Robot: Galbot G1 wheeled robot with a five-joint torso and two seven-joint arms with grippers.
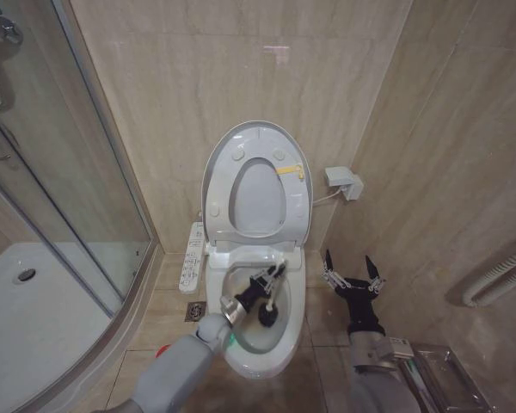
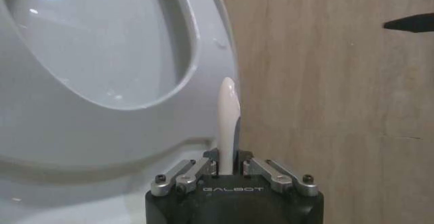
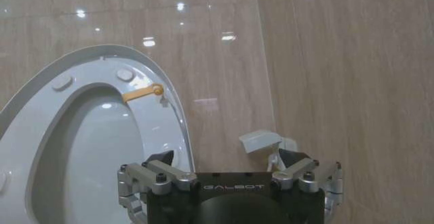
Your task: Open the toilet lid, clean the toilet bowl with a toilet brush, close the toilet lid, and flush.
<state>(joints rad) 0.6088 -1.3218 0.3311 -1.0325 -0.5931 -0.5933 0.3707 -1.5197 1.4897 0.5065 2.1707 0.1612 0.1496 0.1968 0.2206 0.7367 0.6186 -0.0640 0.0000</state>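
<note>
The word GALBOT is printed in pale letters on the black body of each gripper, legible in both wrist views. The left gripper [image 2: 228,169] has its metal fingers clamped tight on the slim, smooth white handle of the toilet brush [image 2: 227,127], which stands straight up between them. In the head view that left gripper [image 1: 273,277] hangs over the open toilet bowl [image 1: 297,301], a glossy white ceramic oval, and the dark bristle head of the toilet brush [image 1: 267,315] sits down inside the basin toward its right side.

To the right of the bowl, above the beige floor tiles, the right gripper [image 1: 353,274] is held with its two dark, pointed fingers spread wide, holding and touching nothing. From its own wrist camera the right gripper [image 3: 230,164] shows the same wide gap between the fingertips.

Beyond the bowl, the ring-shaped seat [image 1: 297,194] and the toilet lid [image 1: 213,163] are both raised and lean against the wall; the seat's grey-white underside carries small round bumpers, and a yellow sticker [image 1: 291,169] lies on the seat's upper right. A white control panel [image 1: 191,258] with rows of small buttons juts from the bowl's left side; its markings are too small to read. On the tiled wall at right sits a small white box [image 1: 342,181] with a cable. At far left, a curved glass shower screen [image 1: 60,172] encloses a white shower tray [image 1: 34,327].
</note>
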